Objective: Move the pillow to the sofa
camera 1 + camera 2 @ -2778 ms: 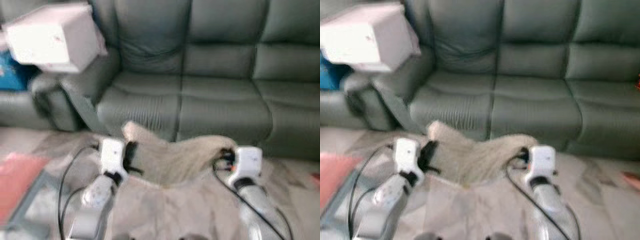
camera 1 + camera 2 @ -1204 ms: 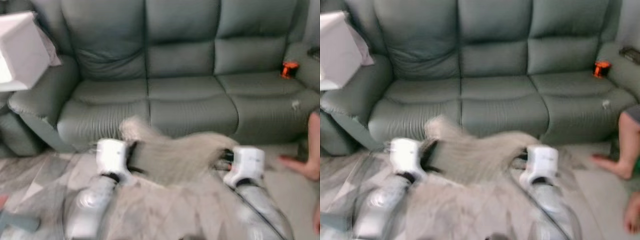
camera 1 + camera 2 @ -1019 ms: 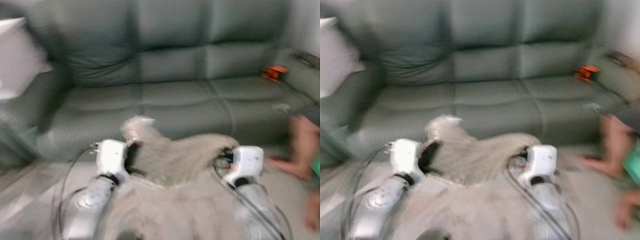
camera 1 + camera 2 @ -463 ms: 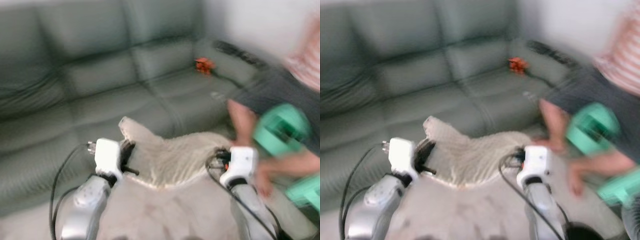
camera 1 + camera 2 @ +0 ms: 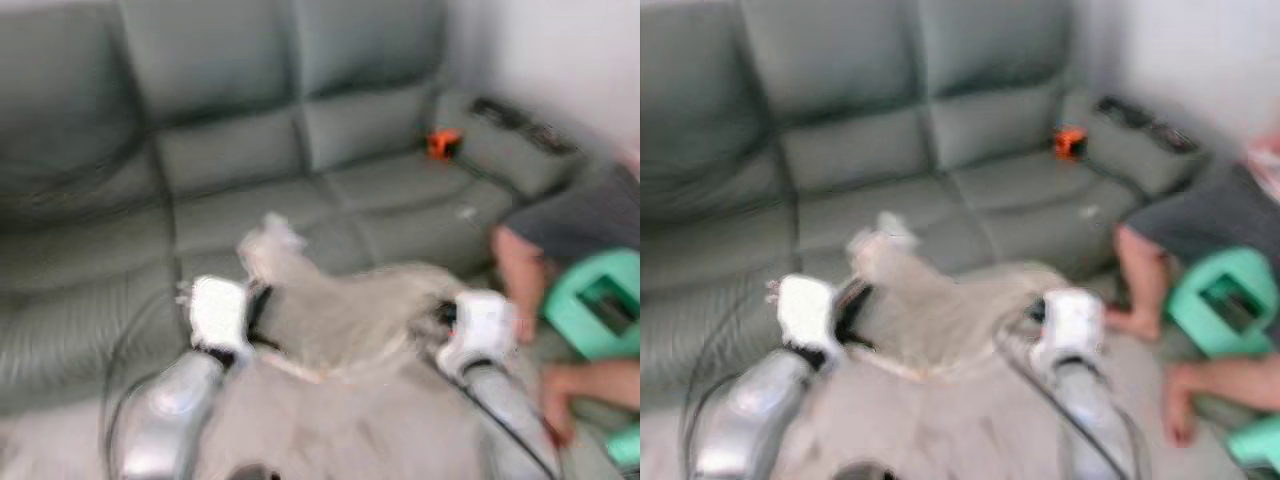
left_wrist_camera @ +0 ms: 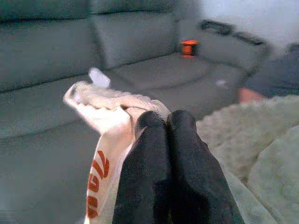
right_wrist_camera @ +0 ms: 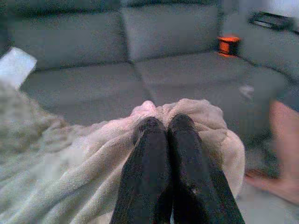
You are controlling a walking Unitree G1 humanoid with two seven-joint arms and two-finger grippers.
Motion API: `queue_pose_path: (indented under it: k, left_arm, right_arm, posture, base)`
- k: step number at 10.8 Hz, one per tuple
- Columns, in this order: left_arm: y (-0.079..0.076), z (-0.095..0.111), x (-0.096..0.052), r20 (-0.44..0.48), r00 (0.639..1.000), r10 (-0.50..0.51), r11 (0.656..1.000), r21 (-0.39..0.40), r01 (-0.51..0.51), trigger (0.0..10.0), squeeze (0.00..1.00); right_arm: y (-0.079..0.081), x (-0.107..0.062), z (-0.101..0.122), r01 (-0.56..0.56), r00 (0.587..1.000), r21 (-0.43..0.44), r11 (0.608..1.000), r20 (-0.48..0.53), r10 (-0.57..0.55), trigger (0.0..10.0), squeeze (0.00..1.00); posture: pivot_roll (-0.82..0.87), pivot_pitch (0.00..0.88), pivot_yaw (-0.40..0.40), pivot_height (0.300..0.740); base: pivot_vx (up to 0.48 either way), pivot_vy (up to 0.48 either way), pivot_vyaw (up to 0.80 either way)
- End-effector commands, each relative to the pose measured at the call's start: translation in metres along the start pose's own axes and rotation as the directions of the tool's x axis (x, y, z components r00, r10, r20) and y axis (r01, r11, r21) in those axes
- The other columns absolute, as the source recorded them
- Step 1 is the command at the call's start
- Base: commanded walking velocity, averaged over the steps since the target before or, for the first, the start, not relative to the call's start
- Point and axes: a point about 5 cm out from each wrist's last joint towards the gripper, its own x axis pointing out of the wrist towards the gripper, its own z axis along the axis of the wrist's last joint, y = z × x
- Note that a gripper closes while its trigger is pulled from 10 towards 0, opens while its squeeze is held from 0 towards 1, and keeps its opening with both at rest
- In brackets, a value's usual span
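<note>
I hold a beige fuzzy pillow between both arms, just in front of the grey-green sofa. My left gripper is shut on the pillow's left corner, where a white label with orange print hangs. My right gripper is shut on the pillow's right corner. The pillow hangs between my grippers. The head views are blurred.
A small orange object lies on the sofa's right seat near the armrest. A person sits on the floor at the right, with a bare leg and a green stool close to my right arm.
The camera has swung, so the sofa and the person have shifted in view. Both grippers keep their hold on the pillow, which sits the same between my arms.
</note>
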Motion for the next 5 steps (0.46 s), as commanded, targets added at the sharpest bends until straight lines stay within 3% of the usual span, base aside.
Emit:
queue_pose_path:
  k: [1,5]
  left_arm:
    - [-0.0107,0.0073,0.0056,0.031,0.999,-0.043,0.999,0.010,0.042,10.0,0.00]
    - [-0.0116,0.0070,0.0065,0.028,0.999,-0.042,0.999,0.010,0.042,10.0,0.00]
  right_arm:
    - [-0.0094,-0.0014,0.0042,0.028,0.999,-0.016,0.999,0.020,-0.028,10.0,0.00]
    - [-0.0101,-0.0001,0.0047,0.036,0.999,0.007,0.999,0.023,-0.036,10.0,0.00]
  posture:
    - [-0.06,0.000,0.020,0.740]
    - [-0.06,0.000,0.019,0.740]
  base:
    - [0.315,0.000,0.80]
    - [0.311,0.000,0.00]
